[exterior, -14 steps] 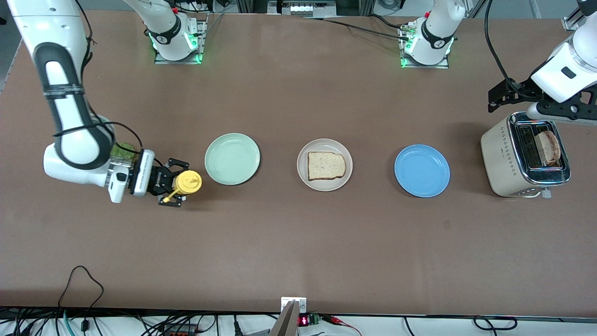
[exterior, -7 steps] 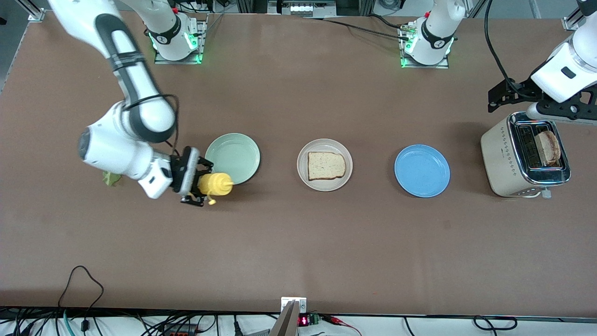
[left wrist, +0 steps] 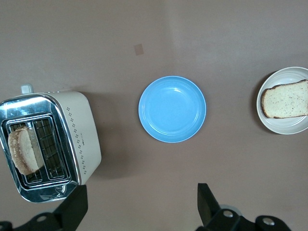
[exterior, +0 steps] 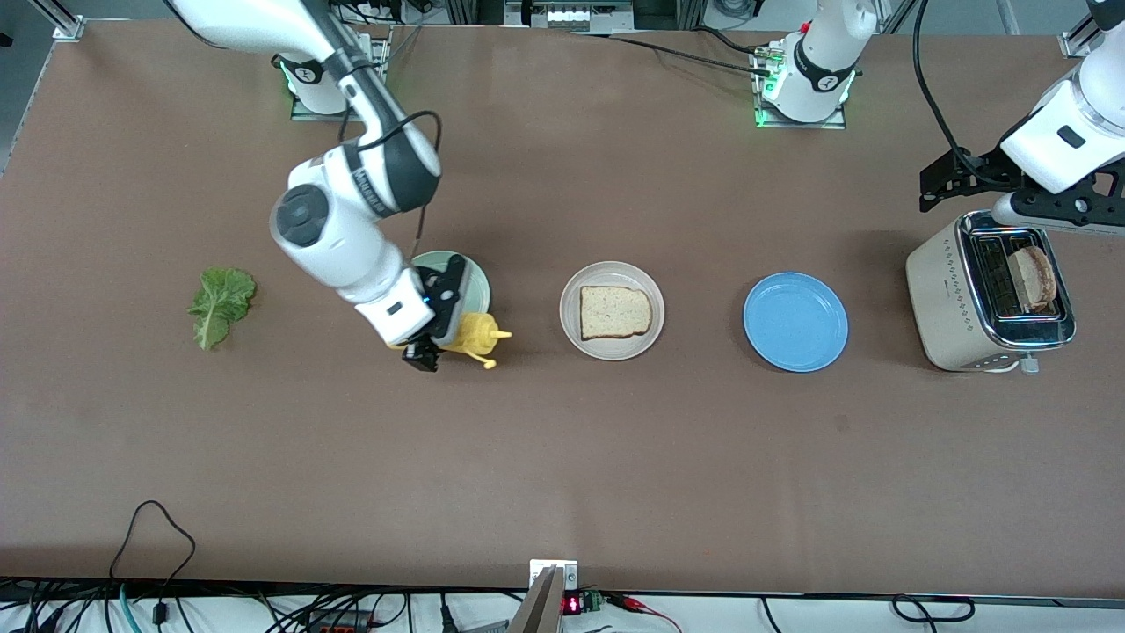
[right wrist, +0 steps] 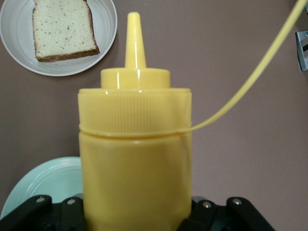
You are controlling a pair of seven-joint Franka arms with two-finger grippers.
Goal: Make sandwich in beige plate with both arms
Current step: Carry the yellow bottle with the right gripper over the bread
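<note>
- The brown tabletop [exterior: 562, 457] carries three plates in a row, with a toaster [exterior: 984, 294] at the left arm's end.
- The right arm reaches out over the mint-green plate [exterior: 470, 277], its right tool [exterior: 444, 338] clenched around a yellow mustard bottle [exterior: 475, 334] — nozzle tipped toward the beige plate [exterior: 613, 272].
- The left arm waits above the toaster, its left tool [left wrist: 139, 207] released and wide, a slice of toast [exterior: 1035, 277] standing in one slot.
- The beige plate sits mid-row between the mint-green and the blue plate [exterior: 795, 321], holding one bread slice [exterior: 615, 312] — flat, uncovered.
- A lettuce leaf [exterior: 218, 303] lies on the tabletop toward the right arm's end, well apart from the plates.
</note>
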